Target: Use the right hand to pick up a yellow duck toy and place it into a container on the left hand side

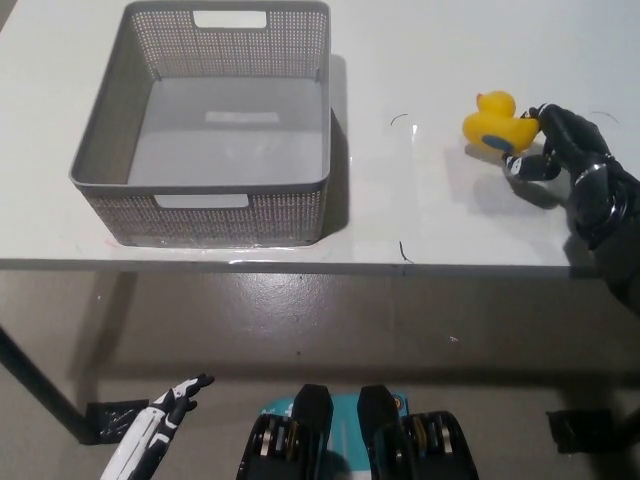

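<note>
Black and coming in from the right edge, my right hand [560, 145] has its fingers [545, 125] curled round the tail end of the yellow duck toy [497, 127], pinching it from the side away from the basket. The duck is tipped over with its head toward the basket, and I judge it is just clear of the white table [420, 220], though the steep downward angle leaves that uncertain. The grey mesh basket [110, 150], open-topped with handle slots in its near and far walls, stands well apart from the duck, and nothing lies between them except a few faint marks on the tabletop. My white left hand [160, 428] hangs idle well below the basket's near wall, off the table, with its fingers apart and nothing in it. To do this step well, I would make sure the pinch is firm, because only the duck's rear is held and the toy could swivel or slip. I would then lift high enough to clear the basket's near rim before carrying across, and let go only once the duck is over the basket floor.
</note>
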Available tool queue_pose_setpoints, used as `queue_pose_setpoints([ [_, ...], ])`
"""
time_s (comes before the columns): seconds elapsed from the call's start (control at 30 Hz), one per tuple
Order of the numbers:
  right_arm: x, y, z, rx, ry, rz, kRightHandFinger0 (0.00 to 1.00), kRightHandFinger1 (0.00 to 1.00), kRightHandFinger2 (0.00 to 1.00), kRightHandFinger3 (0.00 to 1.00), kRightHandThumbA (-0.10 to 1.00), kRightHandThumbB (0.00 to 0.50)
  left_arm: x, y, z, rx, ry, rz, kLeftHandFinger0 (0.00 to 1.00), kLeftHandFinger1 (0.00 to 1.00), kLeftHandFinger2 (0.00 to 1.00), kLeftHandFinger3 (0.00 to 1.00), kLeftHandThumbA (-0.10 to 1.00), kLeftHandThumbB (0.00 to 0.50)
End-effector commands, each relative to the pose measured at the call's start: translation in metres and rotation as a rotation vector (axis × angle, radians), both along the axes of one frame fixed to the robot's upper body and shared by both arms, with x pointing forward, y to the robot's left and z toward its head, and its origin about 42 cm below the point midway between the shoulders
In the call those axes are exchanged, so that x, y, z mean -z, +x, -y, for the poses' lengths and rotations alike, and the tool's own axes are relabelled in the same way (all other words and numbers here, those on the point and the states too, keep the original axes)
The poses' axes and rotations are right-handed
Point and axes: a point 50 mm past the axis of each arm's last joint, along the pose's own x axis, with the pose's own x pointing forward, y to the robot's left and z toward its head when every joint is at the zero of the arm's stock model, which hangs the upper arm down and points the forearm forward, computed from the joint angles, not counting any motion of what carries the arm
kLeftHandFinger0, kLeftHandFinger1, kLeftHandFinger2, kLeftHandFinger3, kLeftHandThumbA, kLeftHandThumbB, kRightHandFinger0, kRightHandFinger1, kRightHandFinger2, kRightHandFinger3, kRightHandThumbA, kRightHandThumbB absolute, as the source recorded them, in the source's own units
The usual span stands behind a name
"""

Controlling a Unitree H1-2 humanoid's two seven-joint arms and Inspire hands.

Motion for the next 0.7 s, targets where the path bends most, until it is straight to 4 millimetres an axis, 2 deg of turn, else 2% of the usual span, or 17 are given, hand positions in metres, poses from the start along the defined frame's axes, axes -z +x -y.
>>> queue_pose_setpoints([
  [0.0,-0.067,0.018,-0.003,-0.013,0.098,0.227,0.0,0.22,0.47,0.18,0.13,0.105,-0.013,0.005,-0.005,0.01,0.011,0.064,1.0,1.0,1.0,1.0,1.0,0.319],
  [0.03,-0.076,0.021,-0.008,-0.01,0.124,0.247,0.0,0.21,0.47,0.19,0.14,0.109,-0.012,0.005,-0.006,0.008,0.007,0.062,1.0,1.0,1.0,1.0,1.0,0.32],
  [0.07,-0.082,0.022,-0.012,-0.016,0.147,0.262,0.0,0.21,0.48,0.26,0.12,0.103,-0.012,0.005,-0.006,0.005,0.009,0.062,1.0,1.0,1.0,1.0,1.0,0.322],
  [0.13,-0.093,0.024,-0.019,-0.04,0.161,0.297,0.0,0.19,0.47,0.33,0.11,0.092,-0.011,0.005,-0.006,0.002,0.013,0.058,1.0,1.0,1.0,1.0,1.0,0.326],
  [0.17,-0.103,0.026,-0.027,-0.053,0.17,0.318,0.0,0.18,0.48,0.42,0.13,0.091,-0.011,0.005,-0.005,0.001,0.008,0.054,1.0,1.0,1.0,1.0,1.0,0.332],
  [0.23,-0.121,0.029,-0.043,-0.088,0.191,0.355,0.0,0.19,0.51,0.5,0.11,0.097,-0.01,0.004,-0.005,0.002,0.005,0.054,1.0,1.0,1.0,1.0,1.0,0.328],
  [0.3,-0.13,0.03,-0.053,-0.113,0.195,0.378,0.0,0.19,0.52,0.5,0.11,0.111,-0.01,0.004,-0.005,0.002,0.009,0.053,1.0,1.0,1.0,1.0,1.0,0.331],
  [0.33,-0.136,0.03,-0.06,-0.13,0.193,0.397,0.0,0.19,0.49,0.5,0.08,0.122,-0.01,0.004,-0.004,0.002,0.012,0.052,1.0,1.0,1.0,1.0,1.0,0.331],
  [0.37,-0.142,0.03,-0.069,-0.144,0.193,0.408,0.0,0.19,0.48,0.49,0.1,0.126,-0.009,0.004,-0.003,0.003,0.01,0.049,1.0,1.0,1.0,1.0,1.0,0.334],
  [0.4,-0.15,0.031,-0.08,-0.165,0.195,0.416,0.0,0.17,0.43,0.46,0.11,0.121,-0.008,0.004,-0.002,0.004,0.006,0.043,1.0,1.0,1.0,1.0,1.0,0.335],
  [0.47,-0.155,0.03,-0.093,-0.19,0.2,0.426,0.0,0.17,0.43,0.47,0.1,0.112,-0.008,0.003,-0.002,0.008,0.005,0.041,1.0,1.0,1.0,1.0,1.0,0.333],
  [0.57,-0.165,0.029,-0.119,-0.241,0.208,0.418,0.0,0.2,0.48,0.52,0.19,0.05,-0.009,0.002,-0.001,0.011,0.014,0.04,1.0,1.0,1.0,1.0,1.0,0.326],
  [0.63,-0.17,0.027,-0.134,-0.262,0.227,0.427,0.0,0.24,0.54,0.57,0.12,0.072,-0.009,0.002,-0.002,0.01,0.018,0.037,1.0,1.0,1.0,1.0,1.0,0.323],
  [0.67,-0.173,0.027,-0.141,-0.268,0.233,0.429,0.0,0.26,0.55,0.56,0.1,0.091,-0.01,0.003,-0.002,0.011,0.019,0.038,1.0,1.0,1.0,1.0,1.0,0.321],
])
